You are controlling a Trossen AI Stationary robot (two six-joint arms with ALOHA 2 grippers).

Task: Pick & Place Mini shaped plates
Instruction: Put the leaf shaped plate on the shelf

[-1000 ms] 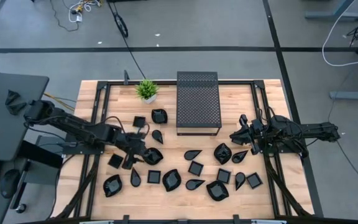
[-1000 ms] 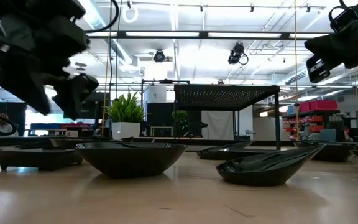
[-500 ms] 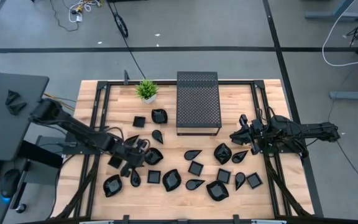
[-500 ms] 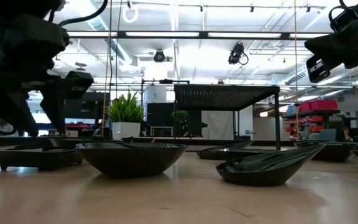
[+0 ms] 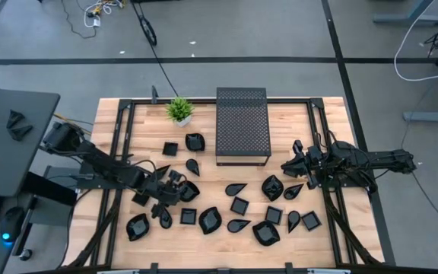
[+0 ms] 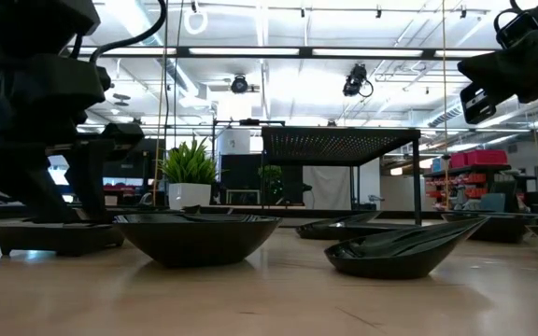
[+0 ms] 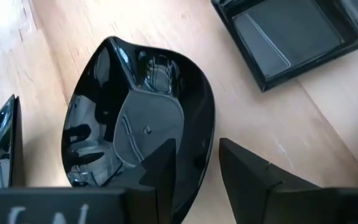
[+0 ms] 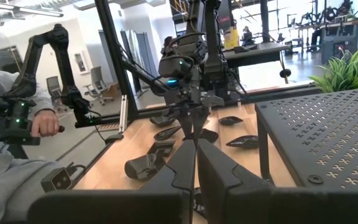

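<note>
Left hand (image 5: 164,201) low over the table's (image 5: 287,125) left part, fingers apart and astride one side rim of a glossy leaf-shaped plate (image 7: 135,124): one finger (image 7: 160,168) over the bowl, the other (image 7: 247,174) outside over bare wood, not yet pinching as far as can be seen. Plate directly beneath and ahead, long axis running roughly away from the hand, pointed tip at the far end, so closing would likely catch the rim crosswise. Square plate (image 7: 291,31) just beyond, apart from it. Right hand (image 5: 289,166) clenched on nothing, waiting well apart on the table's right side; left arm plainly nearer.
</note>
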